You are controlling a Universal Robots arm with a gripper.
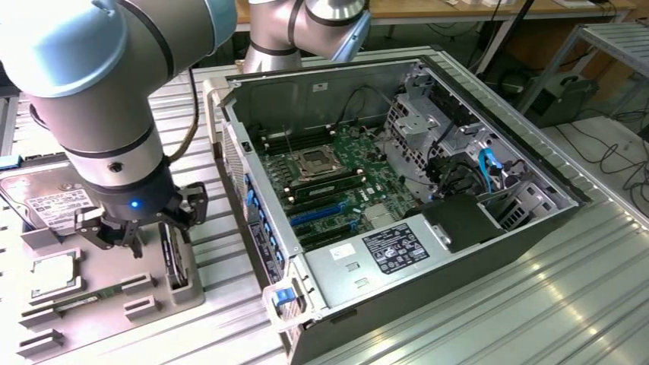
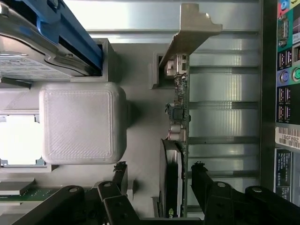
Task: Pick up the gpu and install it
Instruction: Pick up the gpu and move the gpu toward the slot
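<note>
The gpu (image 2: 182, 112) stands on edge in a slot of the grey parts tray (image 2: 140, 70), its silvery bracket (image 2: 192, 28) at one end and a black cooler on one face. My gripper (image 2: 160, 168) is open just above it. One black finger (image 2: 121, 174) is on the tray side and the other finger (image 2: 199, 174) on the far side, both apart from the card. In the exterior view the gripper (image 1: 147, 232) hangs over the tray (image 1: 193, 296) at the left, with the gpu (image 1: 175, 262) as a dark strip under it. Nothing is held.
The open computer case (image 1: 548, 220) lies to the exterior view's right of the tray, motherboard (image 1: 335, 179) and blue slots (image 1: 324, 217) exposed. Its rear port panel (image 2: 288, 70) is close beside the gpu. The tray also carries a hard drive (image 1: 41, 205), a processor chip (image 1: 51, 277) and a memory stick (image 1: 76, 304).
</note>
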